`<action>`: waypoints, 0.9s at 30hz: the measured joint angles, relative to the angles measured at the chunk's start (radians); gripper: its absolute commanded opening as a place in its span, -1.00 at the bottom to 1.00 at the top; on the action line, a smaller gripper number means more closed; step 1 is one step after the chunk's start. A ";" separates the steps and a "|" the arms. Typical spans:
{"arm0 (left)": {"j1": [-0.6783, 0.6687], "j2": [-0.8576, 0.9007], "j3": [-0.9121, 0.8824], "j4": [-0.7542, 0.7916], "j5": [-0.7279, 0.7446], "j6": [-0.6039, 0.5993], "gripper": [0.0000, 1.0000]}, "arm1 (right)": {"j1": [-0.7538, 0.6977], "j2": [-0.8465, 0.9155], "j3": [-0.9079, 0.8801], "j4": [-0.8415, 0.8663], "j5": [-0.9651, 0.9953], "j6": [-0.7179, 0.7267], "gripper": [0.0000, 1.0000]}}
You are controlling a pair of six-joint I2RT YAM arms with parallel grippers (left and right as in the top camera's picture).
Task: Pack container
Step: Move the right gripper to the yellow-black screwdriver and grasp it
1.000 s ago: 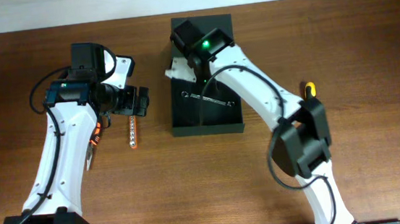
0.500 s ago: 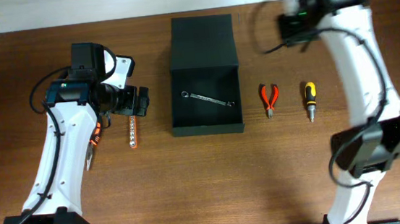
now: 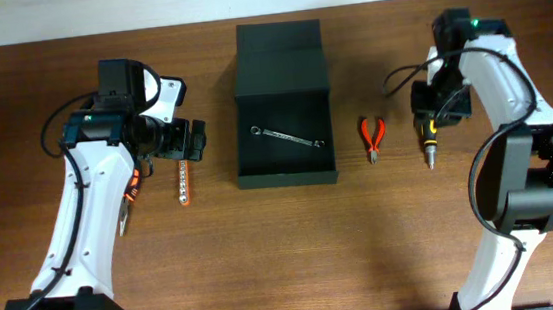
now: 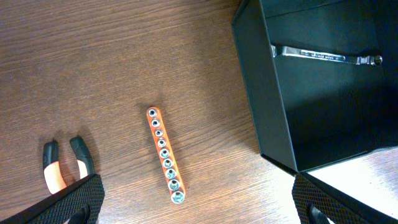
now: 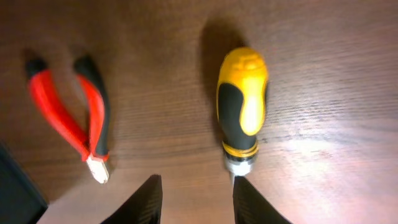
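The dark container (image 3: 289, 178) stands open at table centre with its flap lid (image 3: 280, 59) folded back. A silver wrench (image 3: 290, 137) lies inside. It also shows in the left wrist view (image 4: 326, 57), inside the container (image 4: 267, 106). My right gripper (image 3: 431, 109) is open and empty, just above the handle of a yellow-black screwdriver (image 3: 428, 147). In the right wrist view my fingers (image 5: 196, 199) sit near the screwdriver (image 5: 242, 102), with its metal collar by the right finger. My left gripper (image 3: 190, 140) is open and empty (image 4: 199, 208) over an orange socket rail (image 4: 165, 155).
Red pliers (image 3: 372, 137) lie between the container and the screwdriver and show in the right wrist view (image 5: 74, 118). The orange socket rail (image 3: 184, 180) and orange-black pliers (image 3: 129, 193) lie left of the container. The pliers' handles show in the left wrist view (image 4: 61, 165).
My right arm left the container, swung to the far right back, then came down over the screwdriver. The left arm has not moved.
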 measured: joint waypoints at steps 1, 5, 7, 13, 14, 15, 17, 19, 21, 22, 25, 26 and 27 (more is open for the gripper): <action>0.000 0.000 0.000 0.000 0.000 0.000 0.99 | 0.000 0.000 -0.022 0.017 -0.002 0.002 -0.20; 0.000 0.000 0.000 0.000 0.000 0.000 0.99 | -0.008 0.000 -0.094 0.053 -0.002 0.012 0.08; 0.000 0.000 0.000 0.000 0.000 0.000 0.99 | -0.014 0.001 -0.108 0.054 -0.002 0.003 0.09; 0.000 0.000 0.000 0.000 0.000 0.000 0.99 | -0.017 0.001 -0.111 0.047 -0.002 -0.018 0.09; 0.000 0.000 0.000 0.000 0.000 0.000 0.99 | -0.017 0.000 -0.111 0.050 -0.002 -0.021 0.10; 0.000 0.000 0.000 0.000 0.000 0.000 0.99 | -0.017 0.000 -0.111 0.054 0.000 -0.023 0.11; 0.000 0.000 0.000 0.000 0.000 0.000 0.99 | -0.017 0.000 -0.111 0.065 0.011 -0.027 0.12; 0.000 0.000 0.000 0.000 0.000 0.000 0.99 | -0.017 0.000 -0.113 0.080 0.031 -0.029 0.12; 0.000 0.000 0.000 0.000 0.000 0.000 0.99 | -0.017 0.000 -0.121 0.099 0.053 -0.030 0.12; 0.000 0.000 0.000 0.000 0.000 0.000 0.99 | -0.017 0.001 -0.129 0.109 0.064 -0.030 0.12; 0.000 0.000 0.000 0.000 0.000 0.000 0.99 | -0.017 0.001 -0.154 0.131 0.082 -0.030 0.12; 0.000 0.000 0.000 0.000 0.000 0.000 0.99 | -0.017 0.001 -0.162 0.137 0.086 -0.031 0.12; 0.000 0.000 0.000 0.000 0.000 0.000 0.99 | -0.017 0.000 -0.169 0.141 0.089 -0.029 0.11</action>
